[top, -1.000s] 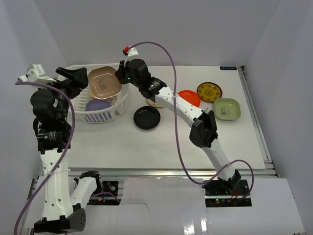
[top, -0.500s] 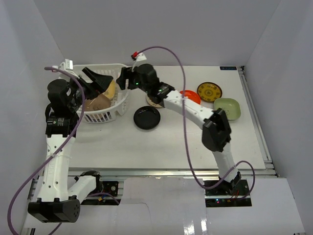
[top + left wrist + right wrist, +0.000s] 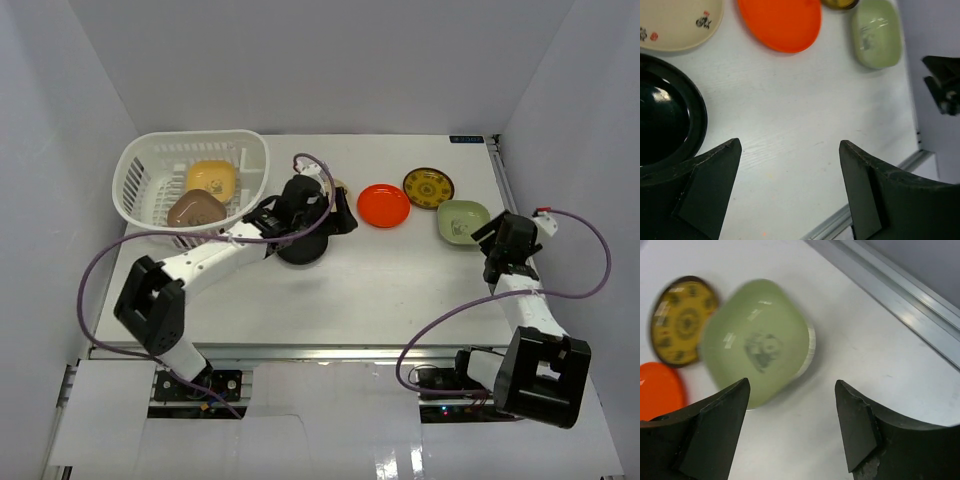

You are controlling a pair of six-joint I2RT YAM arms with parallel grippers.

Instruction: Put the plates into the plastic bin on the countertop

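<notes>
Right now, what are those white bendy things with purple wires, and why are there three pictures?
Those are two robot arms, each ending in a two-fingered hand. One picture looks down from above; the other two come from little cameras on each wrist, so you see dark fingers at the bottom. The left hand is open beside a shiny black round plate. The right hand is open by a light green rounded-square plate. Neither holds anything. On the white table also lie an orange round plate, a yellow patterned round plate and a cream plate. The white slotted plastic basket already has a yellow rounded-square plate and a brownish plate inside.
</notes>
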